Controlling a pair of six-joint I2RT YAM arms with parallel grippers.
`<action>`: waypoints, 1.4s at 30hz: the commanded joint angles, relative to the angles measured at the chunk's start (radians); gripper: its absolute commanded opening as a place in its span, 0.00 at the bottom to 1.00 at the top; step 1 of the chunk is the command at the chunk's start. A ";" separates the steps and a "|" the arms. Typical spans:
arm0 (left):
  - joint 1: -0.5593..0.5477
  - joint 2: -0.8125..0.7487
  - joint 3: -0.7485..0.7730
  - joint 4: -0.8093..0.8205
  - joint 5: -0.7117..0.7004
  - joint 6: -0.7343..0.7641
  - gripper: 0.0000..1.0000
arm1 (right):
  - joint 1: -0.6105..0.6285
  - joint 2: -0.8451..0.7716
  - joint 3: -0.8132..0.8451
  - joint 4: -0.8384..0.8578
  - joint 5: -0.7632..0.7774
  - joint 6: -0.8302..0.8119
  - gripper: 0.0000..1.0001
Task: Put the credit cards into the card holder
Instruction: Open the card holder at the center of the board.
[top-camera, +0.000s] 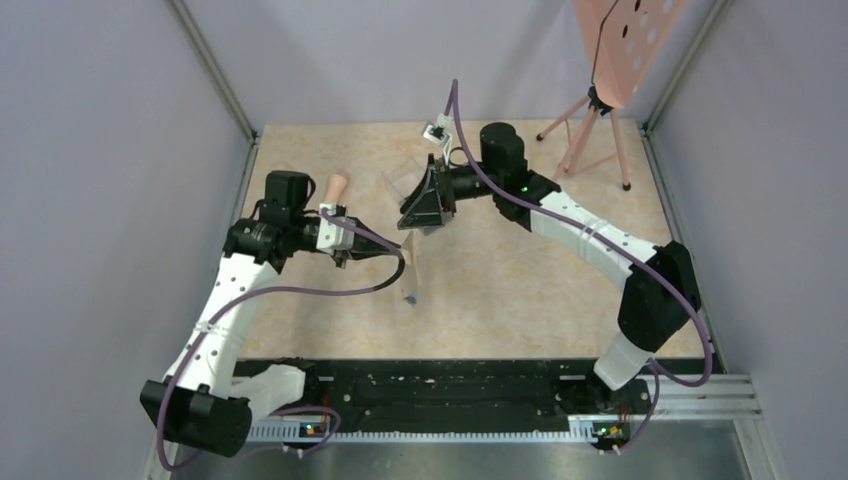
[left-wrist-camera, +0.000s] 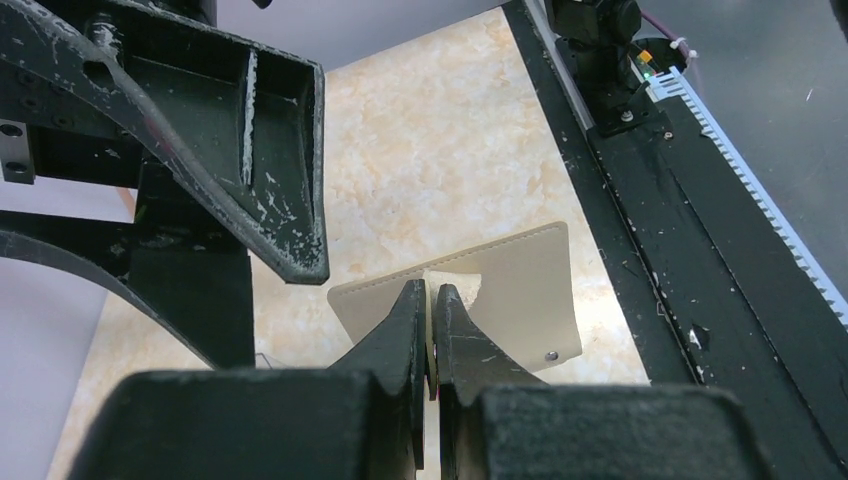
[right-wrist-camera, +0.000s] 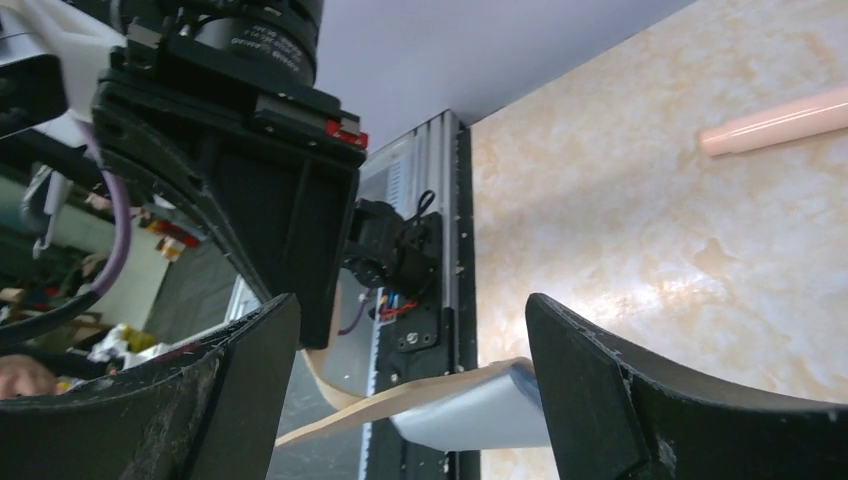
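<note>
1. Table (top-camera: 520, 290): flat top in a beige marbled pattern, matte, closed in by plain pale lilac walls (top-camera: 100, 150); a black rail (top-camera: 450, 390) with a toothed strip runs along its near edge.
2. Wallet (left-wrist-camera: 510, 290): thin, flat and roughly square, with a smooth tan outside, a stitched border, rounded corners and a small metal dot clasp near one corner. The inside is grey-blue, as the right wrist view shows. It is held up off the table, near the middle.
3. Left gripper (left-wrist-camera: 430, 295): black scuffed plastic fingers pressed together, clamped on one edge of the wallet.
4. Right gripper (right-wrist-camera: 410, 305): broad, curved black fingers set wide apart, with the wallet's free end lying between them. I cannot tell whether they touch it.
5. Pink rod (top-camera: 336, 186): smooth and round, lying on the table beside the left arm.
6. Tripod (top-camera: 585, 130): thin pink legs at the far right corner, carrying a pink board (top-camera: 625, 40) with round holes.
</note>
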 joint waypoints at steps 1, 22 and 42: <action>-0.004 -0.001 0.007 0.026 0.043 0.039 0.00 | -0.008 -0.005 -0.007 0.121 -0.121 0.079 0.82; -0.004 -0.055 -0.107 0.466 -0.093 -0.417 0.00 | -0.007 -0.098 -0.055 -0.212 -0.184 -0.091 0.74; -0.004 -0.010 -0.120 0.762 -0.078 -0.767 0.00 | 0.077 -0.159 -0.070 -0.306 0.213 -0.193 0.72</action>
